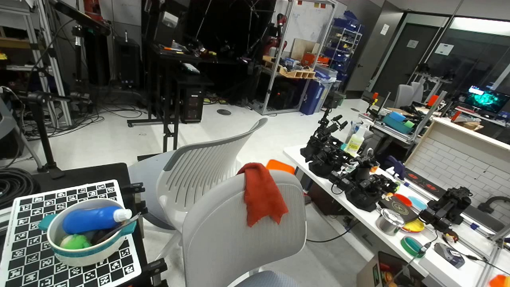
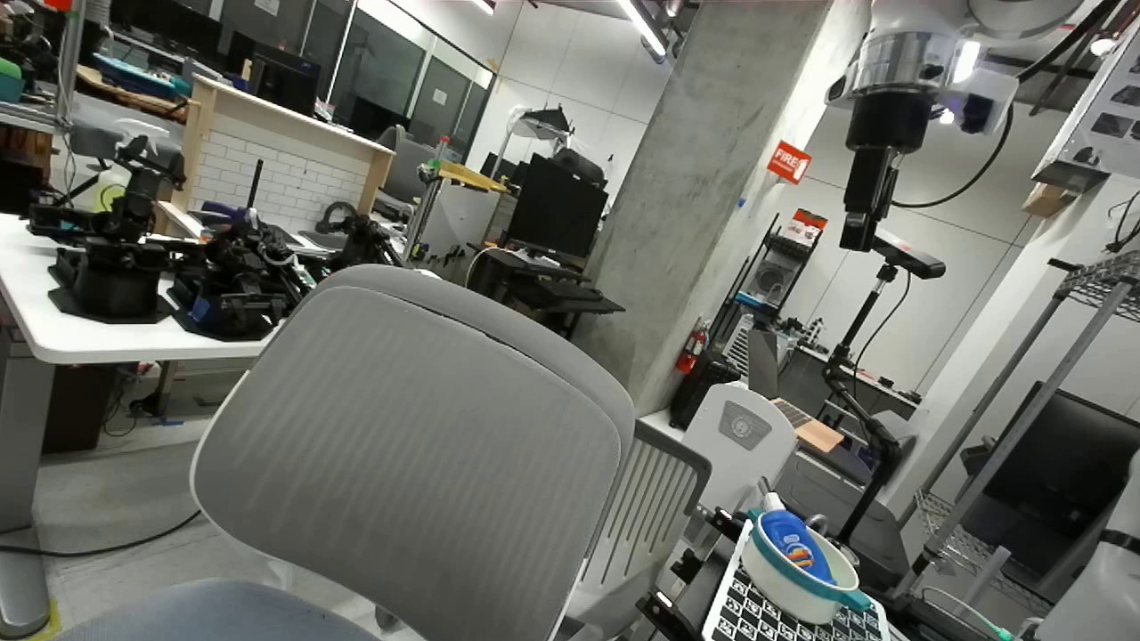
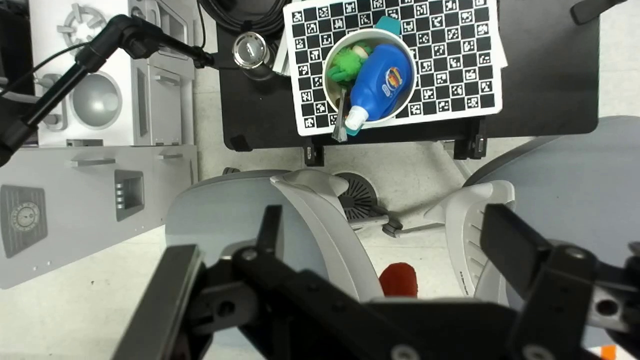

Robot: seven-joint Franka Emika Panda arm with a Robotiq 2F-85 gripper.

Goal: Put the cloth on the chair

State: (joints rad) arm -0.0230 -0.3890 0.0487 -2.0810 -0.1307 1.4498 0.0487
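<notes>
The red cloth [image 1: 263, 195] is draped over the top edge of a grey chair's backrest [image 1: 263, 247]. In the wrist view a rounded end of the cloth [image 3: 399, 280] shows on the right side of that chair [image 3: 327, 225]; the rest is hidden behind the gripper. A second grey chair [image 2: 401, 445] stands back to back with it and hides the cloth in that exterior view. My gripper [image 2: 858, 233] is high up, apart from the cloth. The wrist view shows its fingers [image 3: 383, 215] spread wide with nothing between them, above the chairs.
A black table [image 3: 545, 85] holds a checkered board [image 3: 465, 75] and a white-teal pot [image 1: 85, 259] with a blue bottle and green toy. A toy kitchen [image 3: 95, 185] and black camera stand [image 3: 75, 75] stand beside it. A white desk [image 1: 338, 191] carries black devices.
</notes>
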